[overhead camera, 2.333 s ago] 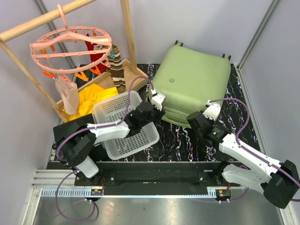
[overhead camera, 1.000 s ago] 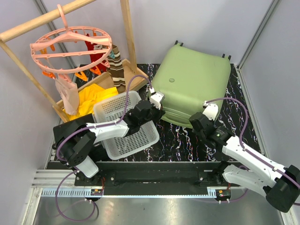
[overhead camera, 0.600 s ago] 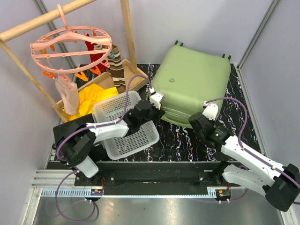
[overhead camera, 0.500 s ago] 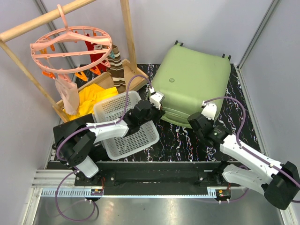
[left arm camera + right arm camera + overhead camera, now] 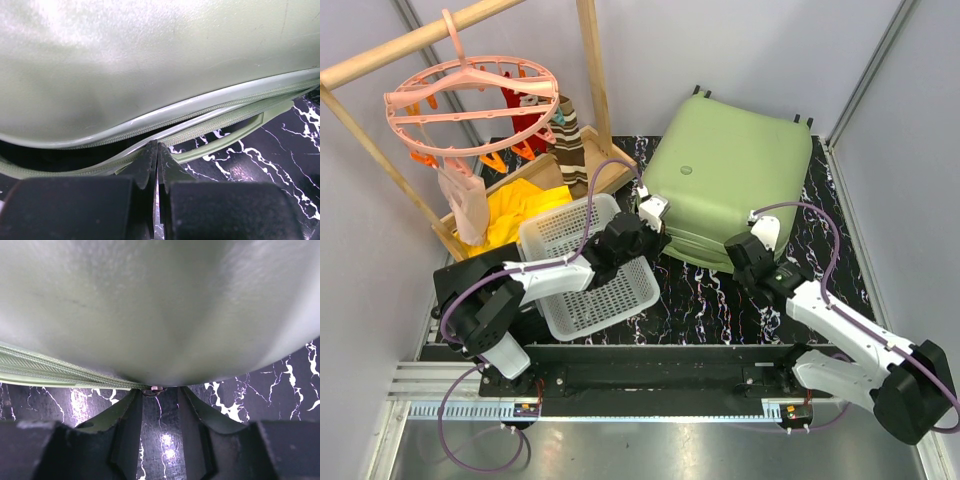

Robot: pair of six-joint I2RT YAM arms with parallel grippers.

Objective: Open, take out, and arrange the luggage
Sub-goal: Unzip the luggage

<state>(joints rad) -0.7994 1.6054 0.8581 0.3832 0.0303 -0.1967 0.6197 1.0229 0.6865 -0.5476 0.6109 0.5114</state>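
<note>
Left gripper fingers pressed together, tips at the zip seam on the near-left corner of the luggage; seam gapes dark there; cannot tell if anything is pinched; luggage lies flat at back right of the marbled table, long axis near-to-far, wheels toward the far wall; right gripper jaws spread, straddling a small zip pull at the near-right corner. Around: wooden rack and pink peg hanger far left; white basket just beside the luggage, under the left arm.

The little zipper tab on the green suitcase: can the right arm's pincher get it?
Probably yes. The right gripper is open with the zipper tab just ahead between its jaws, nothing blocking.
</note>
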